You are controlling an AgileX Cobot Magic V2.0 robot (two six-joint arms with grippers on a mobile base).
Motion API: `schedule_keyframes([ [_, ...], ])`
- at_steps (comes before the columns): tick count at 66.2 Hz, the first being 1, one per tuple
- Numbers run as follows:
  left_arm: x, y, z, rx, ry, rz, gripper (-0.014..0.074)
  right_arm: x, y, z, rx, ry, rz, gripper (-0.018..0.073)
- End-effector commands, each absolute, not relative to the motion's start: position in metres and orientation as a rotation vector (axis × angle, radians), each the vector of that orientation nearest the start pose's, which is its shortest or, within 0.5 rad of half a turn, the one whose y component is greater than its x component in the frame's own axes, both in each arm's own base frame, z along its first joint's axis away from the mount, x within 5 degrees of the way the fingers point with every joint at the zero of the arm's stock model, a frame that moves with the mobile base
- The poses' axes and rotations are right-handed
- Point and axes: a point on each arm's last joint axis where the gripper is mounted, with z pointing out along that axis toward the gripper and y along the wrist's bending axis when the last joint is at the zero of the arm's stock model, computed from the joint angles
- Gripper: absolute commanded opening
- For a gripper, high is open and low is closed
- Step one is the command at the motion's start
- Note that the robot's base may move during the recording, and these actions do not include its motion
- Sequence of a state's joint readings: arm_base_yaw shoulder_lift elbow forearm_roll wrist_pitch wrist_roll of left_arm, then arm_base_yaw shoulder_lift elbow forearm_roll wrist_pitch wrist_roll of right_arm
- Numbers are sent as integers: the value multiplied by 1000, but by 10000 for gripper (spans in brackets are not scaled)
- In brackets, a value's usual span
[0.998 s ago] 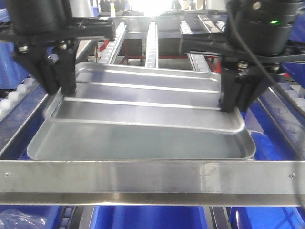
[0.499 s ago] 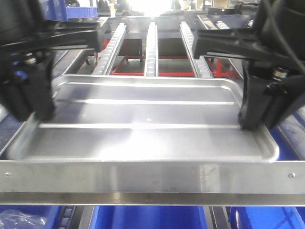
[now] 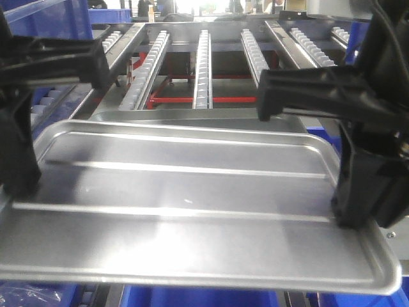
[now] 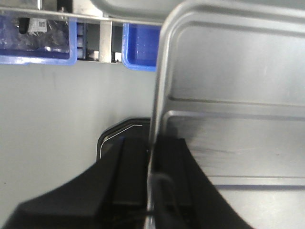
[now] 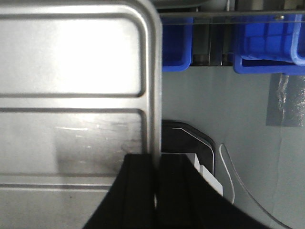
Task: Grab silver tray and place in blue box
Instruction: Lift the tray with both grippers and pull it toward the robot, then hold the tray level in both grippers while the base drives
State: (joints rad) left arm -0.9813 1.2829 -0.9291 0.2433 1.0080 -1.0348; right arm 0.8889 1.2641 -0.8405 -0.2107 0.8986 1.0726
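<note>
Shallow silver tray (image 3: 192, 211) (two ridges, rolled rim) pinched by left hand (image 4: 152, 160) and right hand (image 5: 156, 171).

Clear room above silver tray (image 3: 192, 211) between left tool (image 3: 22, 187) and right tool (image 3: 353, 219); roller rails (image 3: 202, 64) behind.

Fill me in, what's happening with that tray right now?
Both arms are carrying the silver tray between them. The left gripper is clamped on its left rim and the right gripper on its right rim. The tray is in the air, roughly level, in front of the roller rails. It is not yet in the blue box, which shows just below its near edge.
</note>
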Motion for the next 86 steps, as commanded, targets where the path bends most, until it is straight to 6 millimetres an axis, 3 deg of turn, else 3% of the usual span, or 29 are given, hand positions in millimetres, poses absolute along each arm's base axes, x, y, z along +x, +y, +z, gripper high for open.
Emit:
schedule_keyframes([
  [1, 138, -188, 289, 72, 2732, -286, 5, 155, 168, 273, 101, 2706, 320, 56],
  [86, 135, -188, 289, 80, 2726, -261, 5, 154, 168, 273, 102, 2707, 321, 56],
])
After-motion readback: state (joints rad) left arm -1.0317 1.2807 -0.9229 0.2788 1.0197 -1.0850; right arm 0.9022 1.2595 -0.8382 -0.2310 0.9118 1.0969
